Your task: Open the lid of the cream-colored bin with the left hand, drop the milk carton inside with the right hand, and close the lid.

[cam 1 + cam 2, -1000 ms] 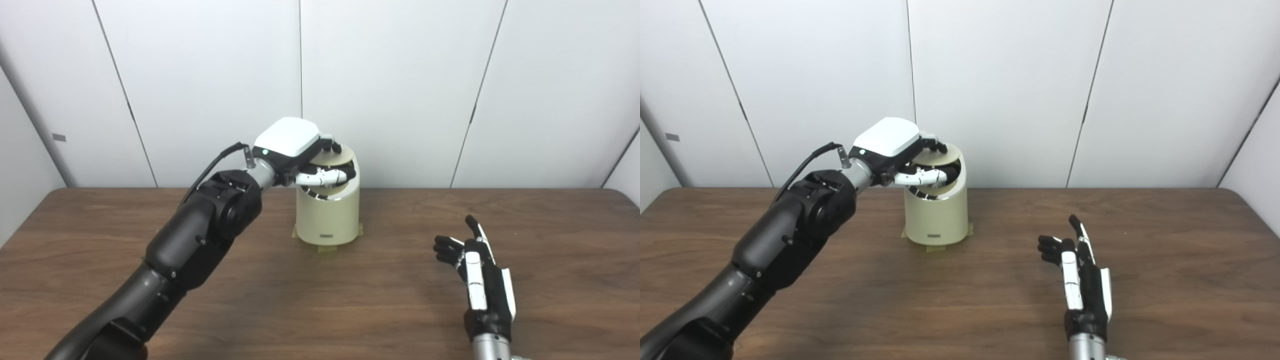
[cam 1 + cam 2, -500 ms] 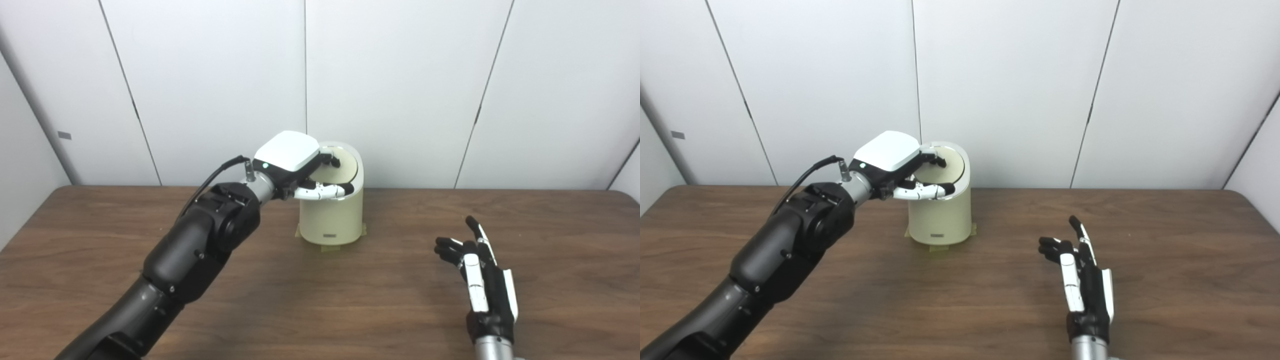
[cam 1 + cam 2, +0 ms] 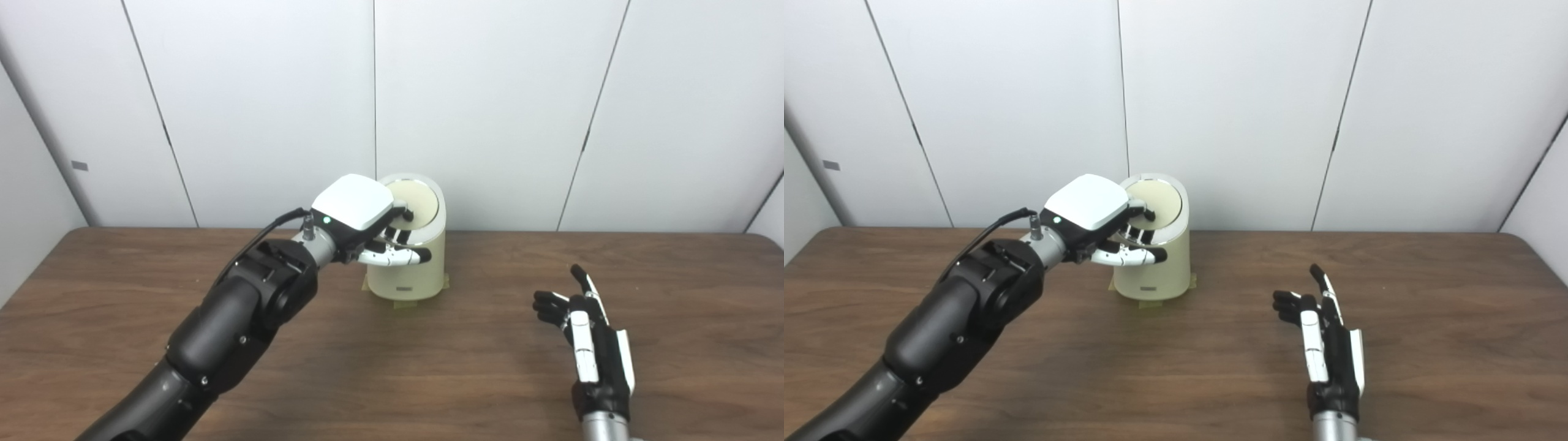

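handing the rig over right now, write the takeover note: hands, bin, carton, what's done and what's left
Left hand: at the upper left of the cream-colored cylindrical bin, fingers apart, holding nothing.
Right hand: open, empty, low over the brown wooden table, right of the bin.
Round lid: sits flat in the bin's top, closed.
Milk carton: not in view in either eye view; cannot confirm it is inside.
Done: lid appears closed.
Left: withdraw the left hand.
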Robot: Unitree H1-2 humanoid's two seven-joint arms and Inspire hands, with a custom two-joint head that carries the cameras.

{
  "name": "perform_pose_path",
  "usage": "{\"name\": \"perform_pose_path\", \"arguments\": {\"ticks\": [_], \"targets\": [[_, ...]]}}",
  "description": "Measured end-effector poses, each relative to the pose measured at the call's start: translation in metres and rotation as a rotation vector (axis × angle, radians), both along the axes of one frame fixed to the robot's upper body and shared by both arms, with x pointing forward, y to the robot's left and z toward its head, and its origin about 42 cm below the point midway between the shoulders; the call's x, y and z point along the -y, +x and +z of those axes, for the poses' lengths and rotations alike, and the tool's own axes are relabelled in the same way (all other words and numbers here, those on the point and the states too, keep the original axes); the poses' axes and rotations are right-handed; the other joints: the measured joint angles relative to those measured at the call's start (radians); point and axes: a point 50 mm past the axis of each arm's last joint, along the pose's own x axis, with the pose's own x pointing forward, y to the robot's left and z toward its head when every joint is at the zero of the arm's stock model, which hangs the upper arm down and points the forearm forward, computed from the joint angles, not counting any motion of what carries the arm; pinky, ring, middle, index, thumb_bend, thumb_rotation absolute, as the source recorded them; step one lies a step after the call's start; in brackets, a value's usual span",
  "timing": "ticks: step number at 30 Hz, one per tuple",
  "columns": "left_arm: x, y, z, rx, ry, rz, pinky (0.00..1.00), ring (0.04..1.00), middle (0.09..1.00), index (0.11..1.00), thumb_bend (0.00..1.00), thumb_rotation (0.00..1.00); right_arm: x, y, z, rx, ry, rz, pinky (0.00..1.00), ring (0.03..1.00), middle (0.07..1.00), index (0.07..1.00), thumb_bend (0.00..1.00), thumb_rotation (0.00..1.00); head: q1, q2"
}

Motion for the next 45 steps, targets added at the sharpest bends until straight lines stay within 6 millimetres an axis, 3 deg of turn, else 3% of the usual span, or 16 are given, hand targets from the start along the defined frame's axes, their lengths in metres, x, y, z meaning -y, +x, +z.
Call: {"name": "perform_pose_path", "arguments": {"ticks": [7,16,22,28,32,35,40,45], "targets": [[0.004,-0.001,-0.005,0.013,0.067,0.004,0.92,0.880,0.842,0.827,0.59,1.00,0.001,0.000,-0.001,-0.010,0.050,0.004,0.60,0.673,0.695,0.915,0.44,0.84,-0.003,0.002],[0.017,0.003,-0.011,0.028,0.155,-0.012,0.92,0.905,0.864,0.846,0.61,1.00,0.002,0.000,-0.003,-0.034,0.096,0.013,0.62,0.692,0.721,0.943,0.45,0.88,-0.005,-0.002],[0.011,0.001,-0.009,0.006,0.095,-0.001,0.90,0.879,0.853,0.829,0.58,1.00,0.003,0.001,-0.004,-0.032,0.112,0.022,0.61,0.697,0.725,0.943,0.45,0.87,0.041,-0.037],[0.003,-0.013,-0.007,-0.024,-0.132,0.006,0.80,0.818,0.803,0.787,0.52,0.98,0.004,0.000,-0.004,-0.032,0.111,0.031,0.63,0.707,0.728,0.942,0.46,0.88,0.055,-0.067],[0.005,-0.028,-0.003,-0.044,-0.438,0.058,0.70,0.768,0.771,0.743,0.44,0.85,0.004,0.000,-0.004,-0.032,0.106,0.035,0.61,0.697,0.734,0.941,0.45,0.85,0.057,-0.071],[0.009,-0.033,0.010,-0.018,-0.636,0.087,0.65,0.744,0.759,0.731,0.40,0.84,0.004,0.000,-0.004,-0.044,0.106,0.047,0.61,0.698,0.735,0.935,0.45,0.83,0.075,-0.060],[0.004,-0.036,0.022,-0.098,-0.922,0.148,0.71,0.766,0.762,0.745,0.37,0.86,0.003,0.000,-0.004,-0.057,0.110,0.057,0.61,0.710,0.742,0.935,0.46,0.82,0.074,-0.058],[-0.021,-0.048,0.001,-0.224,-1.217,0.194,0.73,0.772,0.762,0.778,0.35,0.87,0.006,-0.003,-0.003,-0.071,0.098,0.073,0.61,0.712,0.740,0.926,0.46,0.83,0.066,-0.048]]}}
